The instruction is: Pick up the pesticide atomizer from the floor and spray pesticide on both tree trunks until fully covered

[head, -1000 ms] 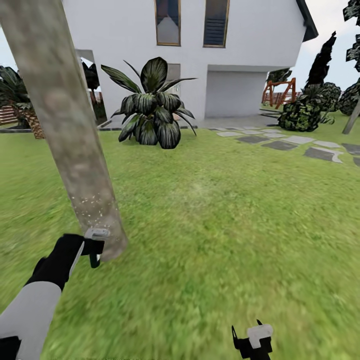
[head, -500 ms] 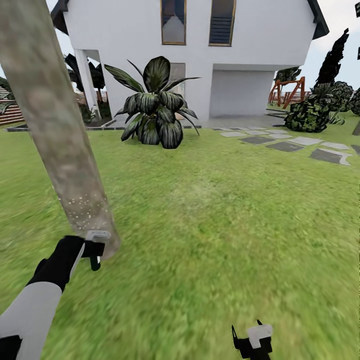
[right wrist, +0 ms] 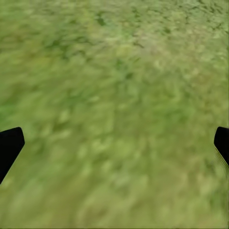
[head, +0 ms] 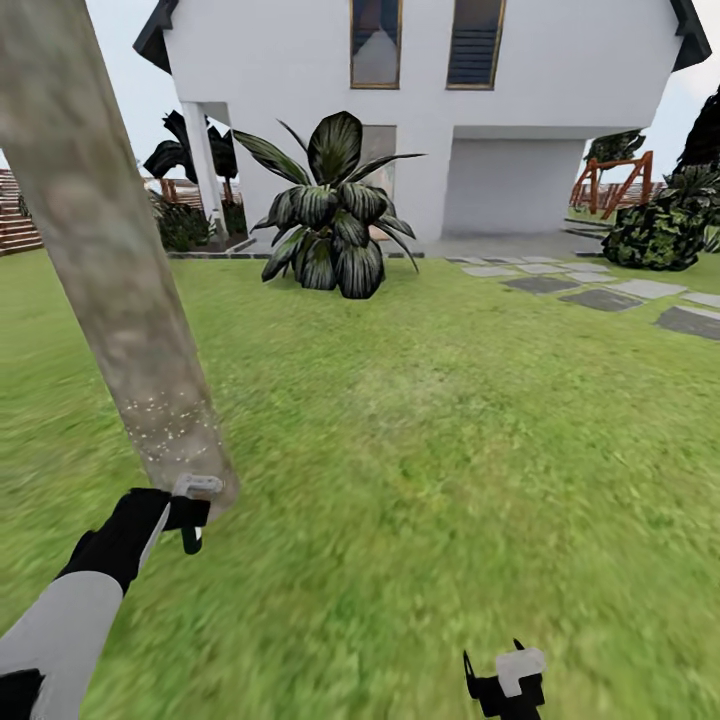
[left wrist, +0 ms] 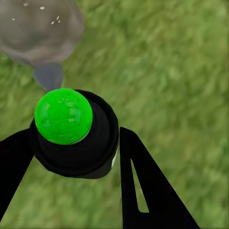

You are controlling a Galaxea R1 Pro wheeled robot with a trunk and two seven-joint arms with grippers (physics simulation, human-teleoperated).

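A thick, pale grey-brown tree trunk (head: 120, 280) leans across the left of the head view, and its base (left wrist: 38, 26) also shows in the left wrist view. Whitish pesticide specks (head: 165, 425) dot its lower part. My left gripper (head: 188, 512) (left wrist: 71, 157) is shut on the pesticide atomizer (left wrist: 71, 129), a black body with a bright green cap. Its grey nozzle (head: 197, 487) sits right at the trunk's base. Low at the front, my right gripper (head: 505, 680) (right wrist: 114, 145) hangs open over grass with nothing between its fingers.
Lawn (head: 450, 430) stretches ahead to a white house (head: 450, 110). A big dark-leaved plant (head: 335, 225) stands before it. Grey stepping stones (head: 600, 298) and a bush (head: 655, 235) lie at the right, and a brown slat fence (head: 15, 225) is at the far left.
The whole picture has shifted right, so the camera has turned left. My left gripper with the atomizer sits slightly lower, still at the trunk's base. The right gripper looks unchanged.
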